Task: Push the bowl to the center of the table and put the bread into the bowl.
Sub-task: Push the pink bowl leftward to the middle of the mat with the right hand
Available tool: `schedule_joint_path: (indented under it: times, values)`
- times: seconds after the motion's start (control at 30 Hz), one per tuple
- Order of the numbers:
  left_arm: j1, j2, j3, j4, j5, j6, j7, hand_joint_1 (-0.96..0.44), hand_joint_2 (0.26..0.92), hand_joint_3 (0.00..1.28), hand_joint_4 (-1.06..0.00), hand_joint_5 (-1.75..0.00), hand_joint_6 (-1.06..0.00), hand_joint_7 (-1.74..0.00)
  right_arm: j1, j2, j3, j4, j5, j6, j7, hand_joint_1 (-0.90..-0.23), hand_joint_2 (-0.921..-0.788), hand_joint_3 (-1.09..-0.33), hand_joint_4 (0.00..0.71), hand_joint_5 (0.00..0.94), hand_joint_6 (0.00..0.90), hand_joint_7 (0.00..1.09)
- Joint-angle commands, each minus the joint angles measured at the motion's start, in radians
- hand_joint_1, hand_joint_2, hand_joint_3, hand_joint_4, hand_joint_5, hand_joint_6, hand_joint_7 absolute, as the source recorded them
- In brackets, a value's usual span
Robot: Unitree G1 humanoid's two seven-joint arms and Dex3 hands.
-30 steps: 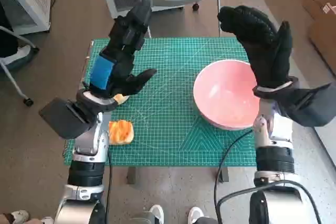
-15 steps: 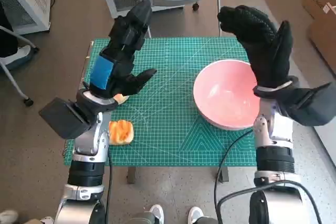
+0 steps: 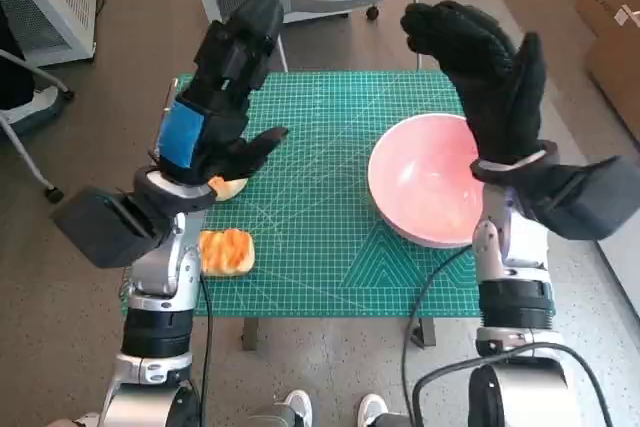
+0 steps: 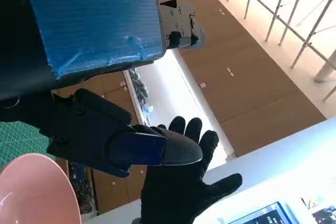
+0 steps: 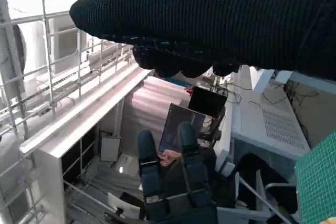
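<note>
Here both hands are raised above the table and hold nothing. The left hand (image 3: 215, 97) hangs over the mat's (image 3: 320, 147) left side with its fingers spread and pointing far, the thumb jutting toward the middle. The right hand (image 3: 490, 72) stands upright over the far right edge of the bowl (image 3: 425, 182), fingers apart and curled forward a little at the tips; whether it touches the rim I cannot tell, though it looks to be well above it. In the left wrist view the glove (image 4: 181, 187) shows spread beyond the left hand's own fingers (image 4: 152, 148), with a slice of the bowl (image 4: 31, 192) at the corner.

The bowl sits upright and empty on the right half of the mat, its rim close to the right edge. One bread (image 3: 227, 251) lies near the mat's near left corner, beside the left forearm. A second pale piece (image 3: 230, 187) peeks out just under the left hand, mostly hidden.

By my reading the push is the step in hand and is not yet done, since the bowl is off centre to the right. The next move calls for the right hand to come down outside the bowl's right wall and press leftward, low on the wall so it slides rather than tips. The bread would follow.
</note>
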Motion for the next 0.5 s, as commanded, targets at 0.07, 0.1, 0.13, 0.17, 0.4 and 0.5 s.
schedule_joint_path:
  times: [0.07,0.1,0.13,0.17,0.4,0.5]
  values:
    - [0.015,0.003,0.004,-0.012,-0.010,0.007,-0.001,-0.57,0.918,0.33,-0.04,0.00,0.00,-0.40,0.031,0.002,0.007,-0.007,-0.011,0.021,-0.013,-0.624,-0.921,-0.741,0.352,0.002,0.488,0.00]
    - [0.015,0.003,0.005,-0.014,-0.011,0.009,0.000,-0.57,0.917,0.33,-0.04,0.00,0.00,-0.40,0.032,0.002,0.007,-0.010,-0.012,0.023,-0.015,-0.625,-0.921,-0.740,0.352,0.002,0.488,0.00]
    - [0.015,0.003,0.005,-0.015,-0.011,0.011,0.001,-0.57,0.917,0.33,-0.04,0.00,0.00,-0.40,0.033,0.002,0.008,-0.013,-0.012,0.025,-0.017,-0.624,-0.921,-0.739,0.352,0.002,0.488,0.00]
    - [0.016,0.002,0.005,-0.018,-0.012,0.012,0.002,-0.57,0.917,0.33,-0.04,0.00,0.00,-0.40,0.034,0.002,0.008,-0.016,-0.013,0.026,-0.019,-0.623,-0.921,-0.738,0.352,0.002,0.488,0.00]
    - [0.021,-0.002,0.005,-0.027,-0.013,0.019,0.009,-0.57,0.917,0.33,-0.04,0.00,0.00,-0.41,0.043,0.002,0.011,-0.029,-0.012,0.034,-0.026,-0.619,-0.921,-0.734,0.354,0.003,0.488,0.00]
    - [0.025,-0.003,0.004,-0.033,-0.012,0.023,0.012,-0.57,0.916,0.33,-0.04,0.00,0.00,-0.41,0.044,0.001,0.010,-0.028,-0.009,0.035,-0.024,-0.619,-0.921,-0.733,0.355,0.003,0.489,0.00]
